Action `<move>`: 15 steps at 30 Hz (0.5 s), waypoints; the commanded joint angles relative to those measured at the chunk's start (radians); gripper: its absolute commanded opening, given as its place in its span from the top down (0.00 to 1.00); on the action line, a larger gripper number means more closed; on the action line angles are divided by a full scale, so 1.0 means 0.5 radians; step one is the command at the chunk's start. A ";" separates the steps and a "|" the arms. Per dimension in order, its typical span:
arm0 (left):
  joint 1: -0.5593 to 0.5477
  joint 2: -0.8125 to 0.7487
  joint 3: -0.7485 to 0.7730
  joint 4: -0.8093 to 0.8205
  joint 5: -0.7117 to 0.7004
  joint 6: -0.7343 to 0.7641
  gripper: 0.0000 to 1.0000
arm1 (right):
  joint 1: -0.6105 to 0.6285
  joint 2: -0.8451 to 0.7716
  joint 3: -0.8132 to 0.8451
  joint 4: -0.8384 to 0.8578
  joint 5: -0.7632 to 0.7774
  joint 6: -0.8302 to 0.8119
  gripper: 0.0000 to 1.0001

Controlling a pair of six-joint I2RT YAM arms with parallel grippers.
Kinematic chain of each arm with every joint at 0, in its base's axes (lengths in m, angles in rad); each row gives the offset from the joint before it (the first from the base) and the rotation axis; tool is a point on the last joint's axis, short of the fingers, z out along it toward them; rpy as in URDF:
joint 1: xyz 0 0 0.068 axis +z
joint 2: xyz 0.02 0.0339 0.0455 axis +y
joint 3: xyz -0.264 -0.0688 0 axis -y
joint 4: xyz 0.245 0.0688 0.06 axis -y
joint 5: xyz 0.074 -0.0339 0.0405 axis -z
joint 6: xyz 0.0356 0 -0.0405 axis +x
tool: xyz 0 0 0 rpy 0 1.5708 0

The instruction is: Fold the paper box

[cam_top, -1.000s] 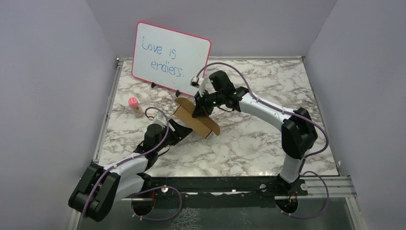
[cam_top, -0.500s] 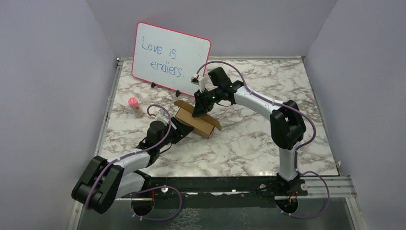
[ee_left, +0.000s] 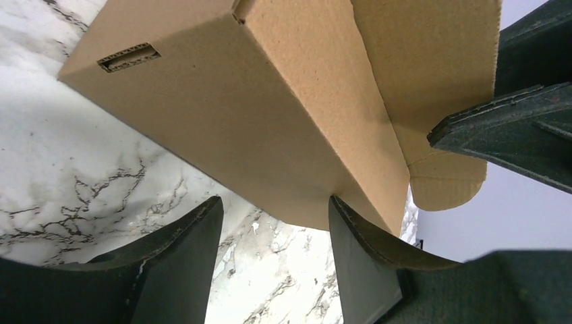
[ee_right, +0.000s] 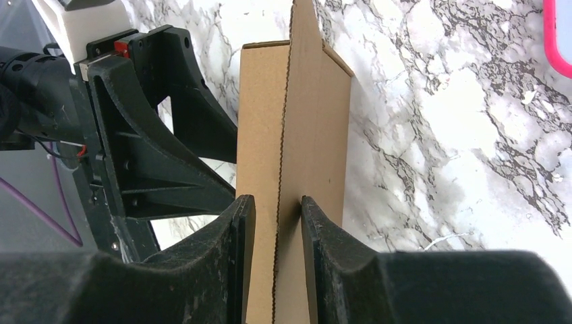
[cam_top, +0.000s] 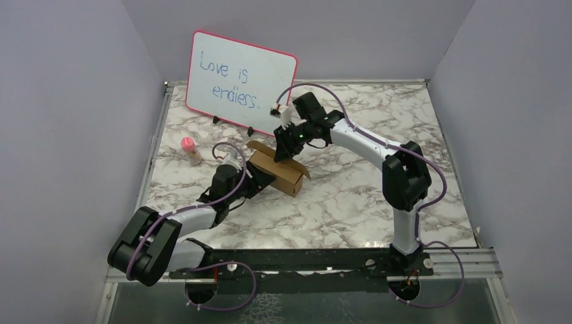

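The paper box lies on its side on the marble table, a plain brown carton with 1 flap open at its far end and another at its near-right end. The left wrist view shows the paper box from the side, with a small slot cut near 1 corner and a rounded tab hanging at the open end.

The right gripper comes down onto the top of the box. In its own view the right gripper has its 2 fingers drawn to a narrow gap, on either side of an upright cardboard panel of the box that runs along a perforated fold.

The left gripper sits against the near-left side of the box. In the left wrist view the left gripper has its 2 fingers spread wide, their tips at the box's lower edge with bare marble between them; they clamp nothing.

Just behind the box stands a pink-framed whiteboard reading "Love is endless." Left of the box, apart from it, lies a small pink-capped item.
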 commanded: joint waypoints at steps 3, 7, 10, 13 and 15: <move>-0.063 0.097 0.098 0.109 -0.032 0.014 0.41 | 0.029 -0.026 0.138 -0.106 0.072 -0.105 0.65; -0.132 0.167 0.140 0.163 -0.055 -0.016 0.41 | 0.044 0.013 0.195 -0.133 0.086 -0.174 0.67; -0.195 0.213 0.165 0.215 -0.098 -0.040 0.41 | 0.048 0.039 0.224 -0.142 0.111 -0.216 0.68; -0.235 0.289 0.221 0.248 -0.117 -0.026 0.41 | 0.048 0.064 0.245 -0.149 0.174 -0.240 0.68; -0.246 0.334 0.257 0.274 -0.115 -0.013 0.41 | 0.049 0.064 0.264 -0.158 0.206 -0.244 0.68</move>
